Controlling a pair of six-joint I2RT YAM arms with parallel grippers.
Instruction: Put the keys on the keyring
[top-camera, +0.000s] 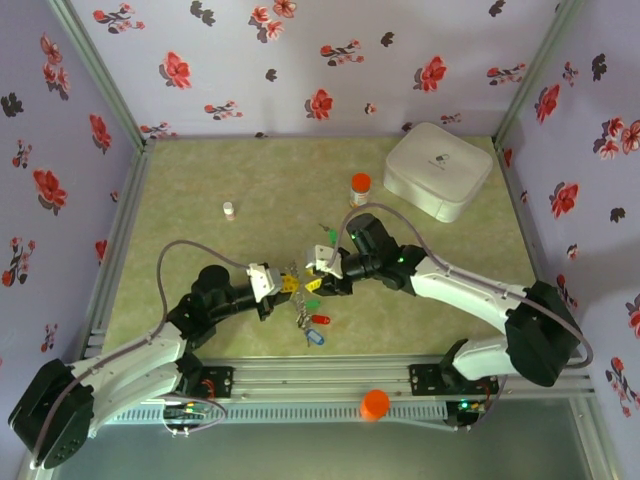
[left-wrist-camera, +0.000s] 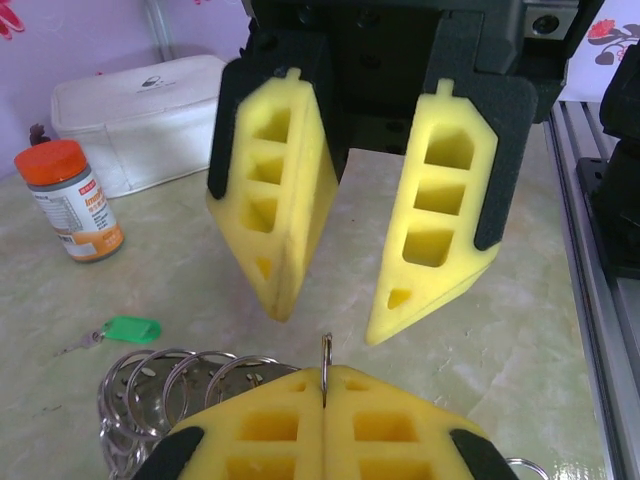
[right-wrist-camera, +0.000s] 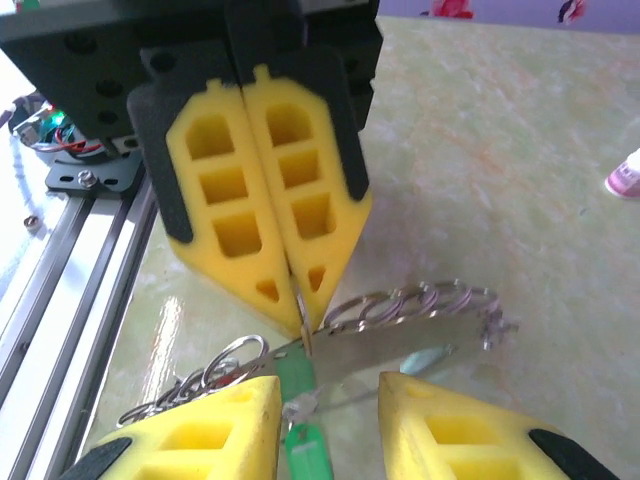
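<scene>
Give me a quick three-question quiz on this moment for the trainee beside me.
1. True or false: the left gripper is shut on the keyring.
2. The cap of the bottle is: A orange, B blue, C white?
3. Which gripper stands open?
Key: 1 true; 2 A; 3 the right gripper.

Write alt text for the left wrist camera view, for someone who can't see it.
The left gripper, yellow fingers shut, pinches the thin metal keyring, which stands edge-on between them. Facing it close in front, the right gripper has its fingers apart. A green-tagged key, an orange-capped bottle and a white case lie to the left.
</scene>
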